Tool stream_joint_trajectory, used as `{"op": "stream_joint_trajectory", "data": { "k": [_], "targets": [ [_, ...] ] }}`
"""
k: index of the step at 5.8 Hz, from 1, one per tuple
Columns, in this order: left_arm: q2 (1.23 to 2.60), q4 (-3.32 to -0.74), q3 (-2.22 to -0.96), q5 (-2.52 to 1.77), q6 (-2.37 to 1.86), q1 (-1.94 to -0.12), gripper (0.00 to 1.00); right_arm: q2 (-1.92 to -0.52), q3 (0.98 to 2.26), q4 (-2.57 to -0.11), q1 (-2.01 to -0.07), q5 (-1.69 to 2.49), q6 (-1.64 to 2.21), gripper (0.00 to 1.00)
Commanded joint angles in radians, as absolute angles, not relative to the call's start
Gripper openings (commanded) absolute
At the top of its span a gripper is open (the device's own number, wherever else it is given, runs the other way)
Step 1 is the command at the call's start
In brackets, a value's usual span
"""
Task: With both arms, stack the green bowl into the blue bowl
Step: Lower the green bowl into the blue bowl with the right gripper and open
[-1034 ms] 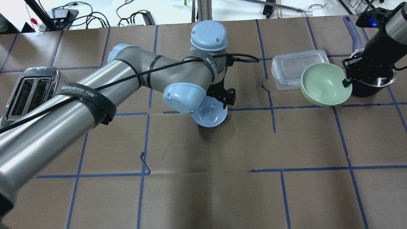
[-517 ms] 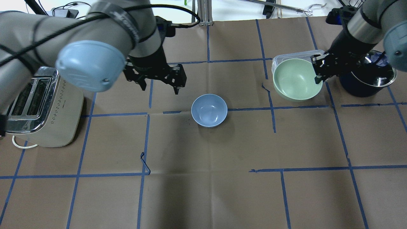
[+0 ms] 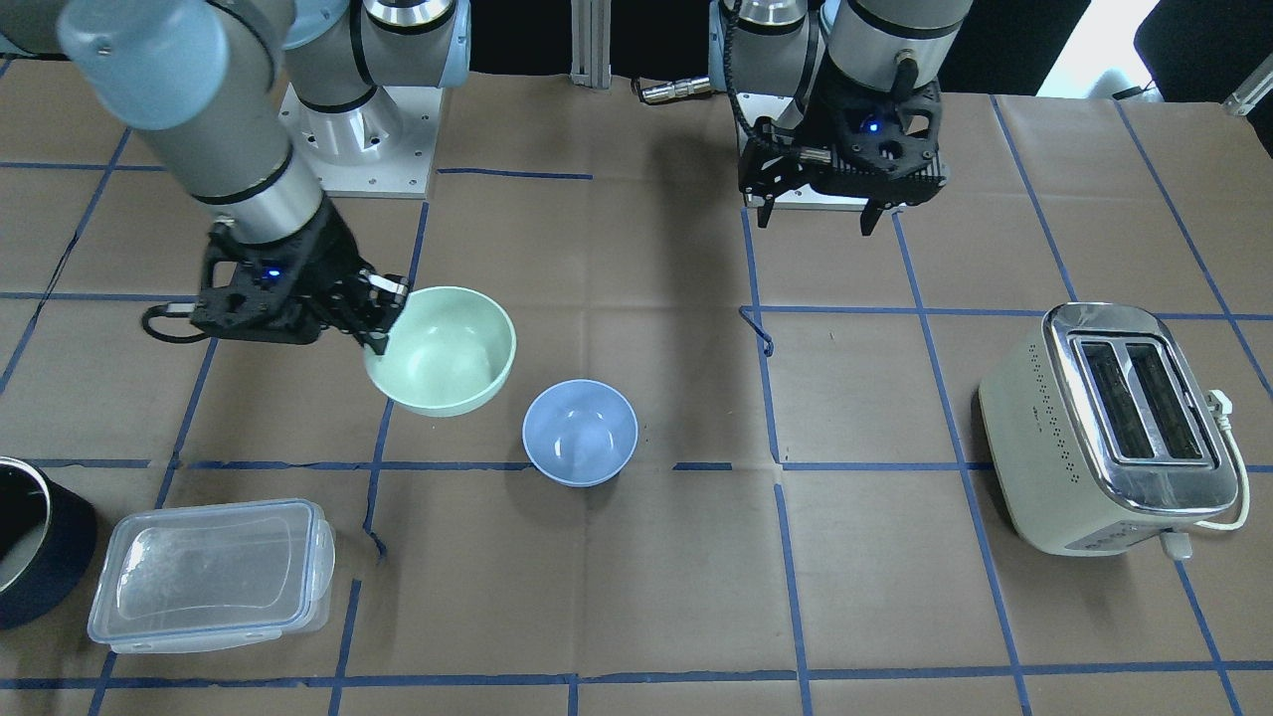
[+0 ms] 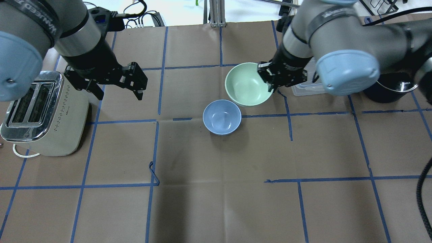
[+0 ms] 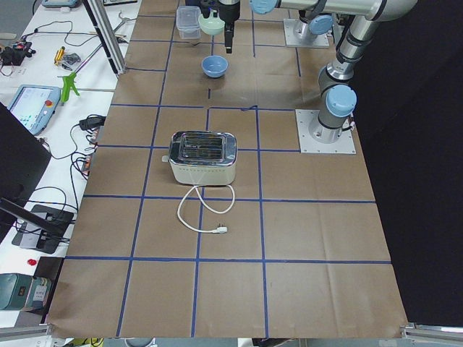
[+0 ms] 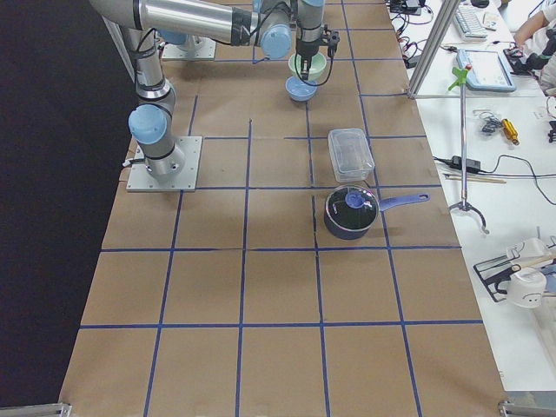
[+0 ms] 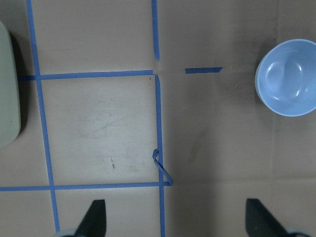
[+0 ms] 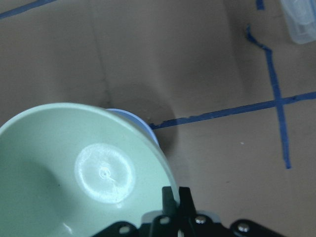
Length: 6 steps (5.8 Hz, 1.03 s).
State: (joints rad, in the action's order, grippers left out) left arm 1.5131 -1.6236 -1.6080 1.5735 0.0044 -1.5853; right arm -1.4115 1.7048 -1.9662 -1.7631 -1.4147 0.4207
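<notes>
The blue bowl (image 4: pixel 221 116) stands alone on the brown table, also in the front view (image 3: pixel 580 432) and the left wrist view (image 7: pixel 288 77). My right gripper (image 4: pixel 272 88) is shut on the rim of the green bowl (image 4: pixel 247 84) and holds it in the air, just behind and right of the blue bowl. The green bowl shows in the front view (image 3: pixel 445 350) and fills the lower left of the right wrist view (image 8: pixel 79 173). My left gripper (image 4: pixel 118 95) is open and empty, raised above the table left of the blue bowl, near the toaster.
A cream toaster (image 4: pixel 40 116) stands at the left. A clear lidded container (image 3: pixel 209 574) and a dark pot (image 3: pixel 30 542) sit at the right side, partly hidden by my right arm in the overhead view. Blue tape lines cross the table.
My right gripper has carried the green bowl left, from over the container to just beside the blue bowl. My left gripper has moved further left, away from the blue bowl.
</notes>
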Motion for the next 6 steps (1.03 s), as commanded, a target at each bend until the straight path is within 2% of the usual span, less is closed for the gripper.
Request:
{"op": "stream_joint_trajectory", "data": {
  "k": [1, 4, 6],
  "targets": [
    [1.513, -1.605, -1.611, 1.571, 0.012, -1.566, 0.98, -1.323, 1.712, -2.045, -1.832, -1.413, 0.506, 0.05],
    [1.545, -1.629, -1.531, 1.571, -0.003, -1.575, 0.98, -1.198, 1.726, -2.131, -1.824, -1.43, 0.479, 0.05],
    [1.569, -1.648, -1.499, 1.569, -0.009, -1.586, 0.98, -1.207, 1.781, -2.134, -1.819, -1.428, 0.462, 0.06]
  ]
}}
